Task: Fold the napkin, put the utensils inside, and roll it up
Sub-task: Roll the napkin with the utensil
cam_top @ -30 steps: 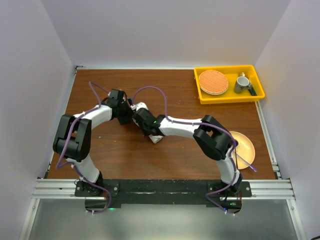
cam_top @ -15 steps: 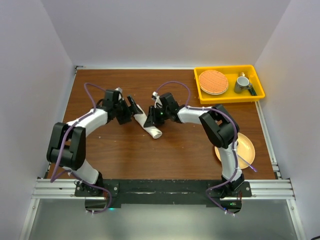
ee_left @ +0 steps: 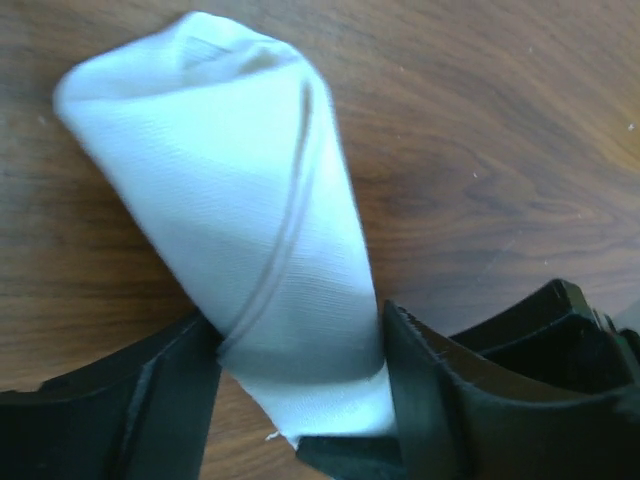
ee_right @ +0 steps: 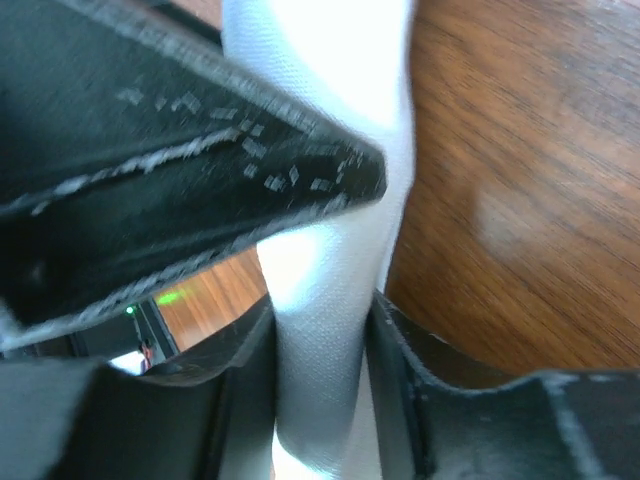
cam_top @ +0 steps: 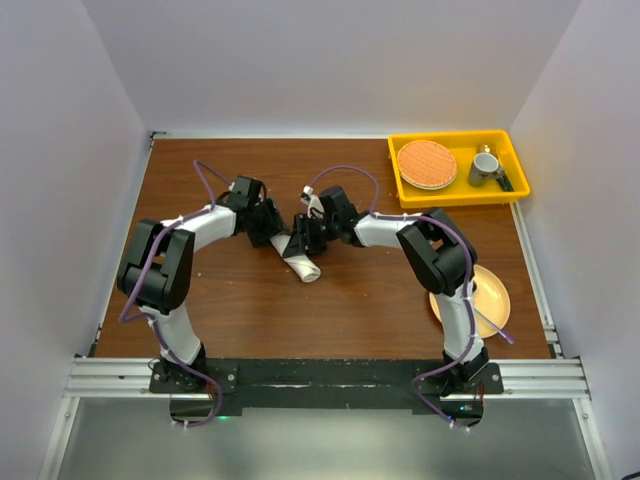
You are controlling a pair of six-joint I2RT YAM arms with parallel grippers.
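My left gripper [ee_left: 300,350] sits at the far end of the off-white soft cloth napkin [cam_top: 300,258]. Its 2 black fingers [ee_left: 160,400] press against either side of the cloth, so I judge it clamped on the roll. The napkin is already wound into a short, fat tube lying on the brown wooden table [cam_top: 380,300], near its middle, with the loose end pointing towards my bases. I cannot see the slim gold metal fork anywhere; it may be wrapped inside, but the cloth hides that. Just to the right, my right gripper [ee_right: 320,340] pinches the tube around its middle, its fingers drawn narrow with white cloth squeezed between them and touching both. A black bar crosses its view above, probably part of my other gripper. Well to the right stand the yellow plastic tray [cam_top: 455,197] and, nearer my base, the pale yellow round plate [cam_top: 492,290], both apart from the work. I judge this to be the last step, tightening the roll. Next I would need to let go 1 gripper at a time, gently, so the tube does not spring open.
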